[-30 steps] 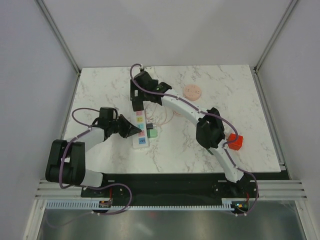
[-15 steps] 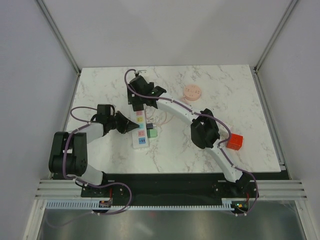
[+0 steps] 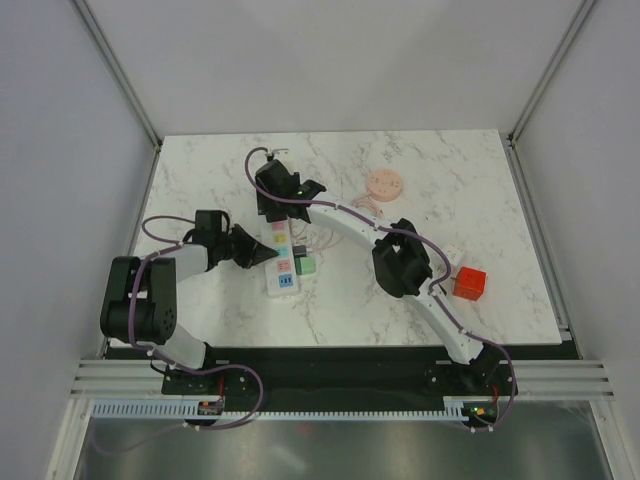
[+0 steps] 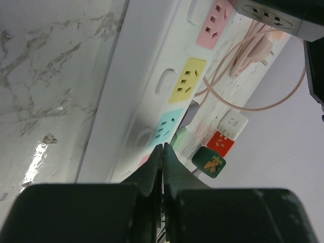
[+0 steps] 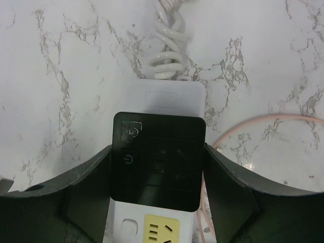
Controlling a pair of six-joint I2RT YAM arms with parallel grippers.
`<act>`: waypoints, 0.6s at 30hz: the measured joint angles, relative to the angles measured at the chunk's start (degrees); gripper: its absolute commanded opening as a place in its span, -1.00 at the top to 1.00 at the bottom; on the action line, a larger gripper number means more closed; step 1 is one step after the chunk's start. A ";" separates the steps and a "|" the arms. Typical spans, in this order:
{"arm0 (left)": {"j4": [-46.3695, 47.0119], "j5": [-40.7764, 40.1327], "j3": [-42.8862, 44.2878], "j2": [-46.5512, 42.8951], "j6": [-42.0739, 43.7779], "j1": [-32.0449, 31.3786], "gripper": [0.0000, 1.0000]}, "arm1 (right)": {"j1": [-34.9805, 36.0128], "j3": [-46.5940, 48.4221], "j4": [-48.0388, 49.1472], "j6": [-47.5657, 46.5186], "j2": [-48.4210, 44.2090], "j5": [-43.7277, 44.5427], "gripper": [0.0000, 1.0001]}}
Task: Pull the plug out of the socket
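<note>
Power strip [image 3: 281, 256] lies on the marble table [image 3: 470, 200], left of centre, long axis running away from the robot, its coiled white cord [image 5: 168, 48] leaving the far end.

The plug [image 5: 159, 160] is a black square block with a power symbol, seated on the far end of the strip, just past the yellow outlet [image 5: 156, 231]. In the overhead view the right wrist covers it.

Right gripper [image 5: 159, 174] comes in at a slant over that block, one finger [image 5: 86, 192] on each side. The fingers bracket it closely; I can't tell from these views whether they are clamped on it or just short of contact. The straddle makes sense: grip on opposite side faces, pull up along the pin axis.

Left gripper [image 4: 162, 167] is fully closed with nothing between the fingers. Its tips sit on the strip's top face near the cyan outlet, around the middle. Likely a hold-down so the strip doesn't lift with the plug.

Off-task: a green block [image 3: 306, 266] against the strip's right edge, a pink disc [image 3: 385, 184] with a thin pink cable [image 5: 253, 126] trailing toward the strip, and a red cube [image 3: 468, 284] well off to the right.

Plug not out yet.
</note>
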 measured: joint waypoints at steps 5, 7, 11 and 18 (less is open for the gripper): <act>0.02 -0.20 0.00 1.22 -0.04 0.00 0.96 | 0.22 0.24 0.00 -0.09 0.15 0.35 0.29; 0.07 -0.17 0.00 1.51 -0.20 0.00 0.95 | 0.33 0.24 0.00 -0.09 0.15 0.48 0.48; 0.15 -0.46 -0.07 1.53 -0.44 0.00 0.95 | 0.70 0.24 0.07 -0.17 0.15 1.60 0.75; -0.17 -0.42 0.09 1.49 -0.59 0.00 0.95 | 0.90 -0.22 0.04 0.55 -0.07 2.19 1.00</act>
